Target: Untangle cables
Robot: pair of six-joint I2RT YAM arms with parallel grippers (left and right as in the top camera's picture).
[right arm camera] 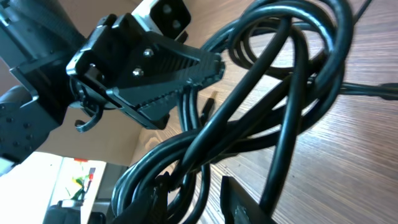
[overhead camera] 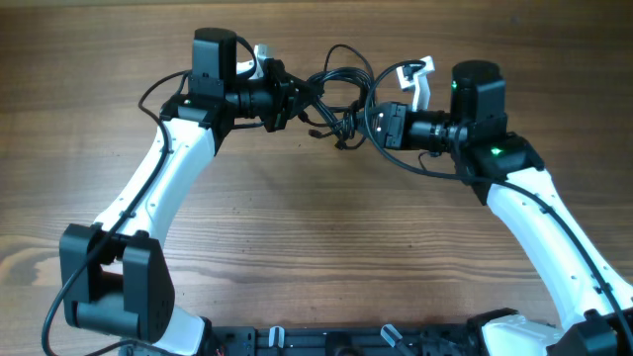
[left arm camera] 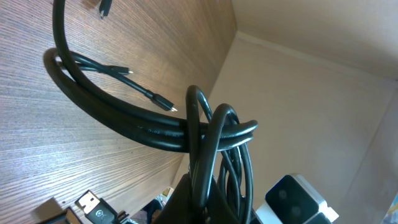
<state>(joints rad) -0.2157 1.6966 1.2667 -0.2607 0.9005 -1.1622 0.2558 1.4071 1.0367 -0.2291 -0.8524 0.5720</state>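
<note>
The black cables (overhead camera: 338,97) hang as a tangled bundle of loops above the far middle of the table, between my two grippers. My left gripper (overhead camera: 297,99) is shut on several strands; in the left wrist view its fingers (left arm camera: 205,202) pinch the cables (left arm camera: 149,127) where the loops cross. Small plug tips (left arm camera: 165,102) dangle free, and a silver USB plug (left arm camera: 90,202) shows at the bottom left. My right gripper (overhead camera: 374,121) is at the bundle's right side. Its fingers (right arm camera: 205,202) are apart, with cable strands (right arm camera: 280,118) passing between them. The left gripper (right arm camera: 155,68) shows there too, clamped on the cables.
The wooden table (overhead camera: 326,237) lies below. Bare table top is just behind the bundle. Both arms' white links reach back toward the front edge (overhead camera: 148,208).
</note>
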